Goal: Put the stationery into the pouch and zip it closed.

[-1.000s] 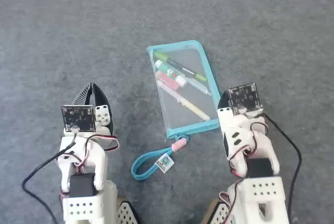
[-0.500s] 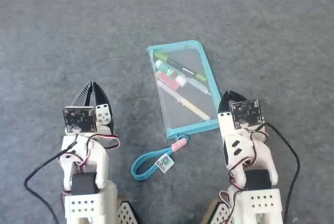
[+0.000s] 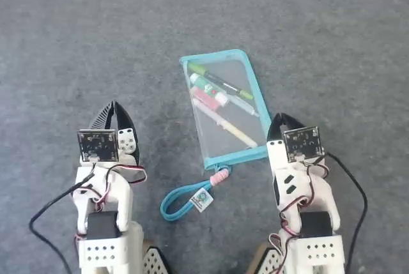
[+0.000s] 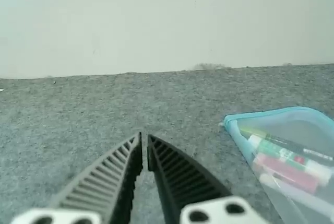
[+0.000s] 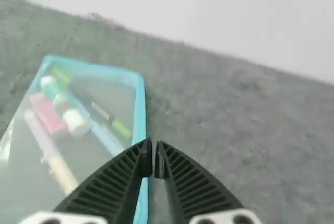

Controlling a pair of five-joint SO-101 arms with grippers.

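Note:
A clear pouch (image 3: 225, 109) with a teal border lies flat in the middle of the grey carpet, with pens, a green marker and a pink eraser inside. Its pink zip pull (image 3: 220, 174) sits at the near corner, joined to a teal wrist strap (image 3: 181, 198). My right gripper (image 3: 280, 119) is shut, empty, just off the pouch's near right edge. The right wrist view has the same gripper (image 5: 153, 149) above the teal border of the pouch (image 5: 78, 110). My left gripper (image 3: 113, 106) is shut and empty, well left of the pouch; its tips (image 4: 144, 141) point at bare carpet, pouch (image 4: 284, 151) off to the side.
Grey carpet (image 3: 77, 50) covers the whole work surface up to a pale wall at the far edge. Black cables (image 3: 45, 213) trail from both arm bases at the near edge.
The right arm has barely moved, its gripper still beside the pouch's near right edge. The left arm and the pouch have stayed put.

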